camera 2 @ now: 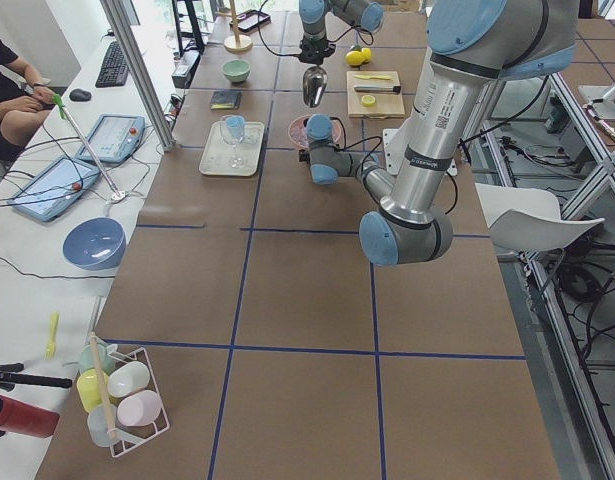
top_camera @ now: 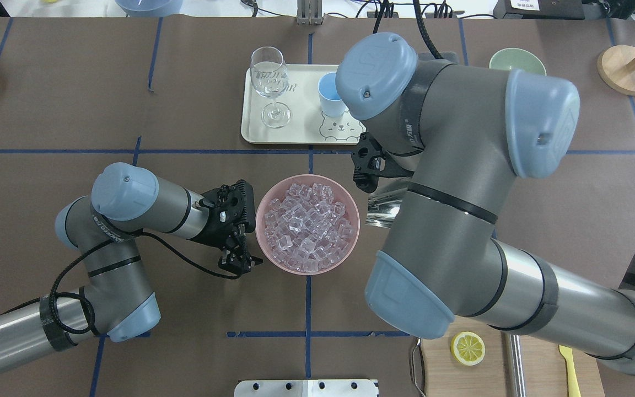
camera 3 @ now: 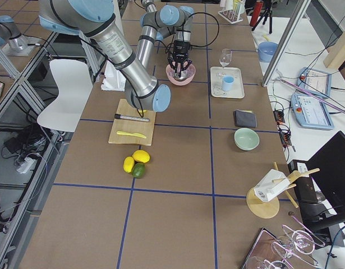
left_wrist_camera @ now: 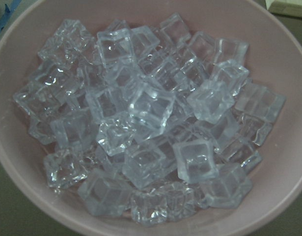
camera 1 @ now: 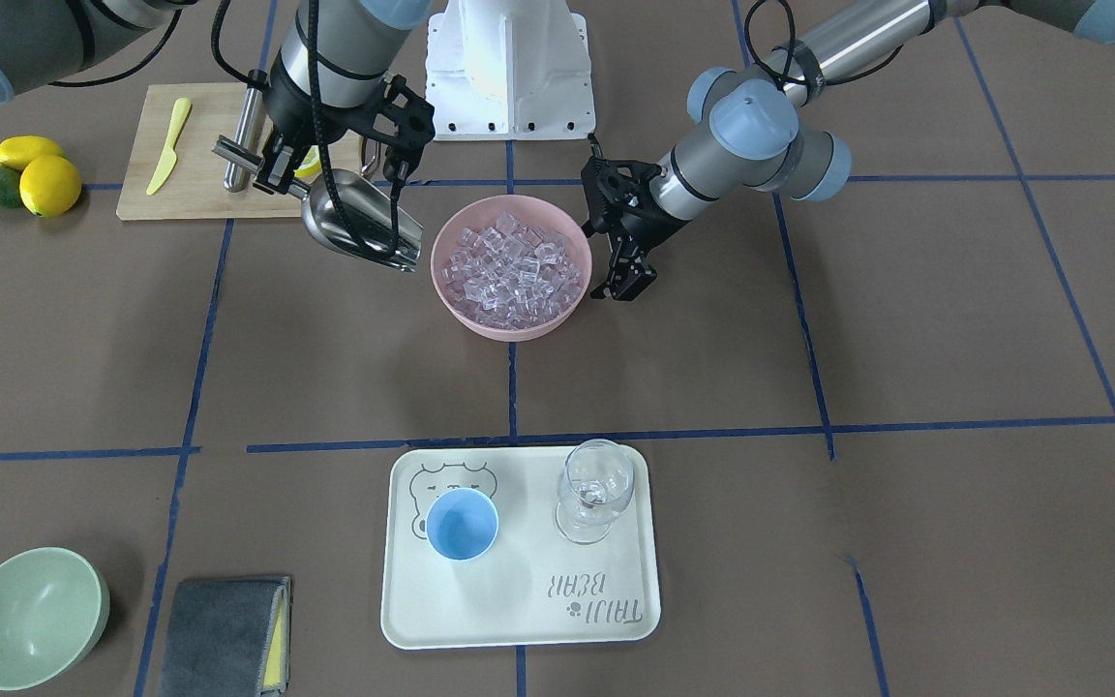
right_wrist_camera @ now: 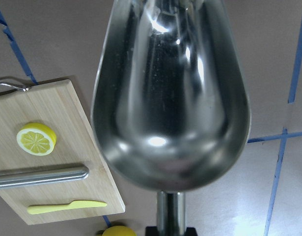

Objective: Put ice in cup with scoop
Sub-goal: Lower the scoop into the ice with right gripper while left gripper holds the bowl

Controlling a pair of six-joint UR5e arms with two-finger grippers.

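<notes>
Though the overhead view mostly hides it, the front view shows the shiny steel scoop [camera 1: 364, 227], its handle clamped in the fingers of the right gripper [camera 1: 272, 165], beside the pink bowl [camera 1: 509, 329] of clear ice cubes [camera 1: 514, 266]. The fingers of the left gripper [camera 1: 627, 286] are apart.

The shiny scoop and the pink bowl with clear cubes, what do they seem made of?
Shiny silver scoop: polished steel, seemingly; mirror-like reflections. Round pink bowl: likely matte plastic; dull, even colour. Clear cubes: glassy, ice or acrylic; cannot tell.
</notes>
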